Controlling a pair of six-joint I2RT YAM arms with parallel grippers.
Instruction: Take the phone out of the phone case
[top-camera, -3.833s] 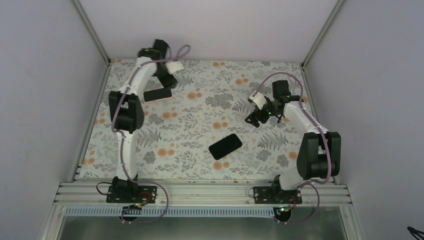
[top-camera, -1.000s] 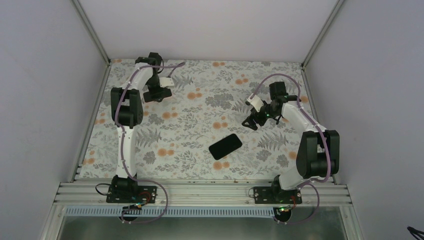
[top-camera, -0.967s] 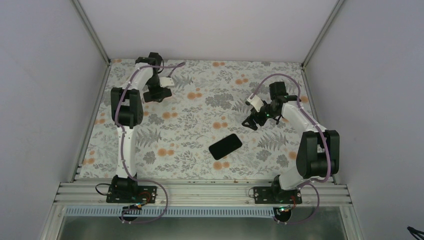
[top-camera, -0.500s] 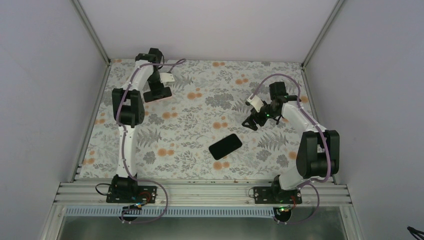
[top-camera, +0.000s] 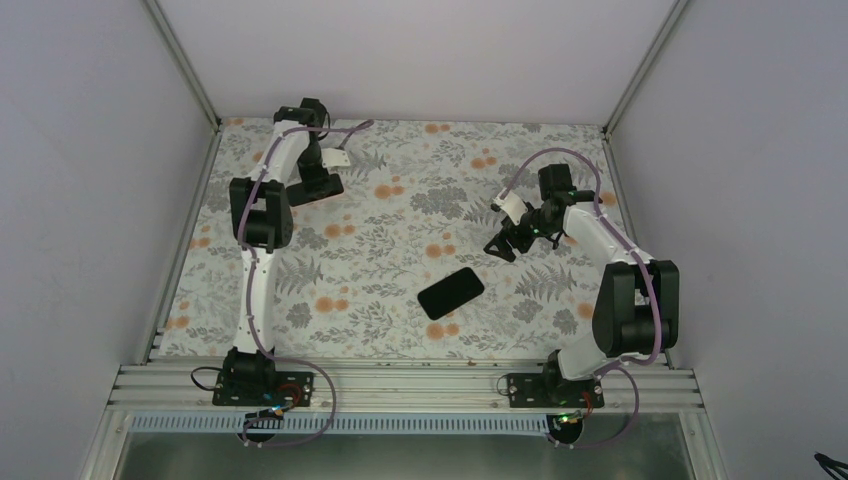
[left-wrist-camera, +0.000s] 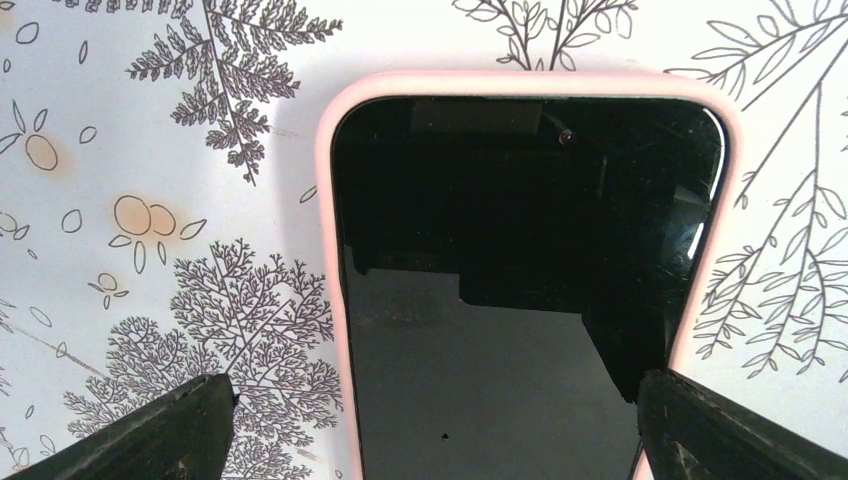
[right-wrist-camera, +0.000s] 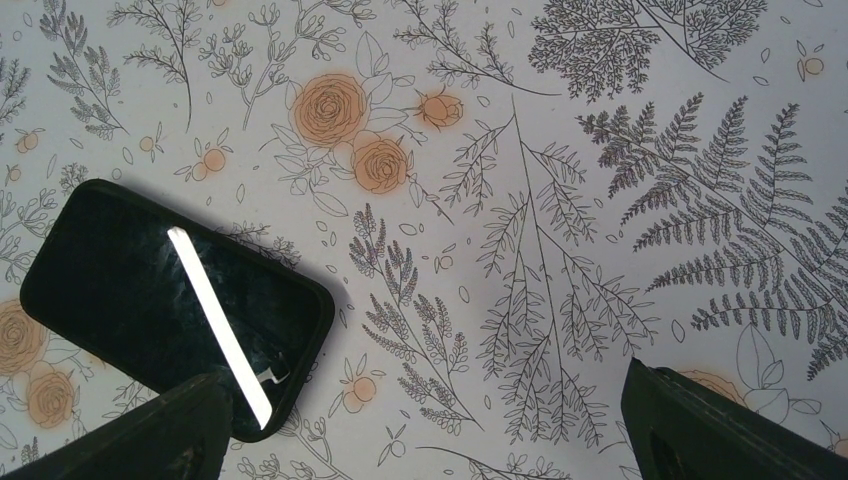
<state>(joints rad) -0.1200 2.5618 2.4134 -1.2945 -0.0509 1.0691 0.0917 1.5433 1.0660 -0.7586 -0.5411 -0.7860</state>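
1. The phone, glossy black glass, lies flat in its matte pink, round-cornered case at the far left of the floral cloth
2. Left gripper: jaws spread wide astride it, gripping nothing
3. Right gripper: equally wide, empty, near a shiny black rounded slab

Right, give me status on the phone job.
Left fingers open, astride the phone, not yet out of its pink case. Right fingers open, above the cloth. Black phone mid-table, away from the cased one.
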